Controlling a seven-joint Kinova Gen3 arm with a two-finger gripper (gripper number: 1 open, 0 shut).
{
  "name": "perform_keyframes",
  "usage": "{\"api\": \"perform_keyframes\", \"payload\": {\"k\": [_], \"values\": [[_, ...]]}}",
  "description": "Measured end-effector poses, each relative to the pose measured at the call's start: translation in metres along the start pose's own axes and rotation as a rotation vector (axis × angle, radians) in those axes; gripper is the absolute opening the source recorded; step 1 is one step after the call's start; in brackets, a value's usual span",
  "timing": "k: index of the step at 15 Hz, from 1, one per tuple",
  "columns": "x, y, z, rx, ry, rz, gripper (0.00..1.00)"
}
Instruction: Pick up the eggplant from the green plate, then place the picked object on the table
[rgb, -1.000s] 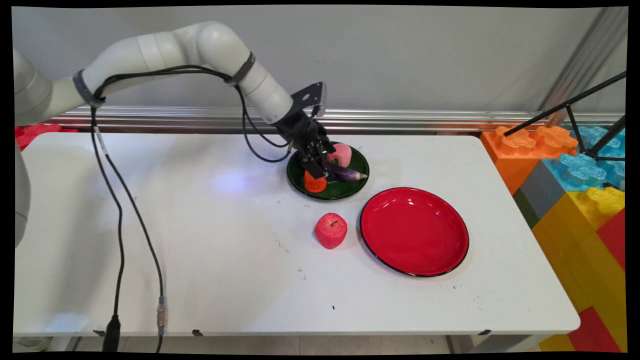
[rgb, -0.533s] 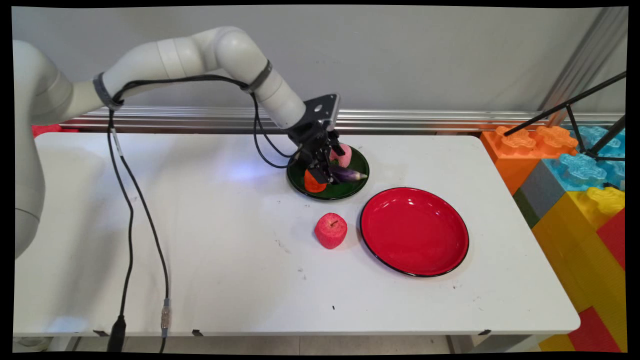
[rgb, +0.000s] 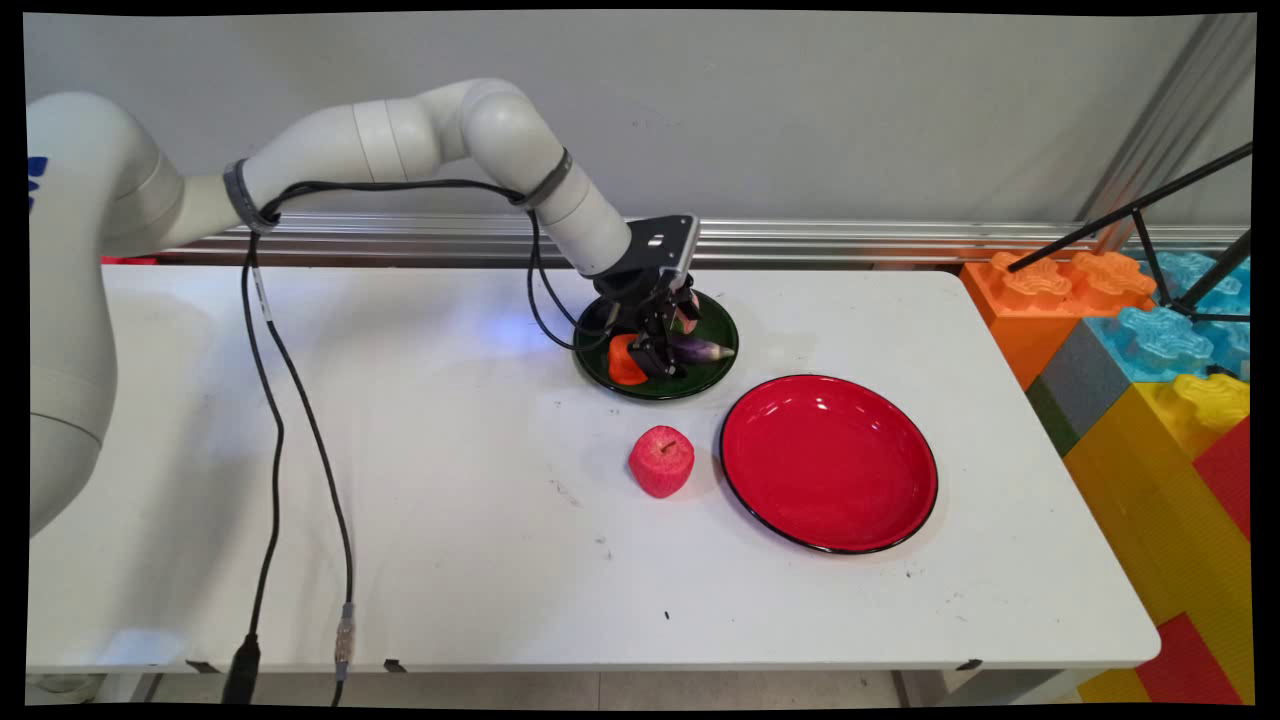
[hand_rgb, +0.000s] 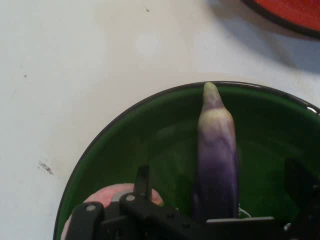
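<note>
The claw (rgb: 661, 358) is lowered into the green plate (rgb: 718, 368), which sits near the counter's (rgb: 400, 480) far edge. Its fingers (hand_rgb: 143, 181) stand spread on either side of the purple eggplant (hand_rgb: 216, 150), which lies in the gap between them; whether they touch it I cannot tell. The eggplant's pale tip points toward the plate's rim. An orange piece (rgb: 624, 362) lies just beside the claw in the same plate, and a pink fruit (rgb: 686, 318) is partly hidden behind it. Nearer the counter's front, a red apple (rgb: 661, 461) stands just beside a red plate (rgb: 829, 463), both well apart from the claw.
</note>
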Motion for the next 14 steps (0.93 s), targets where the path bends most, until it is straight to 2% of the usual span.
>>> {"api": "perform_keyframes", "payload": {"k": [4,5,14], "values": [[0.001,0.000,0.009,0.009,-0.007,0.025,1.00],[0.002,-0.001,0.010,0.011,-0.006,0.030,0.00],[0.007,0.000,0.010,0.025,-0.002,0.040,0.00]]}}
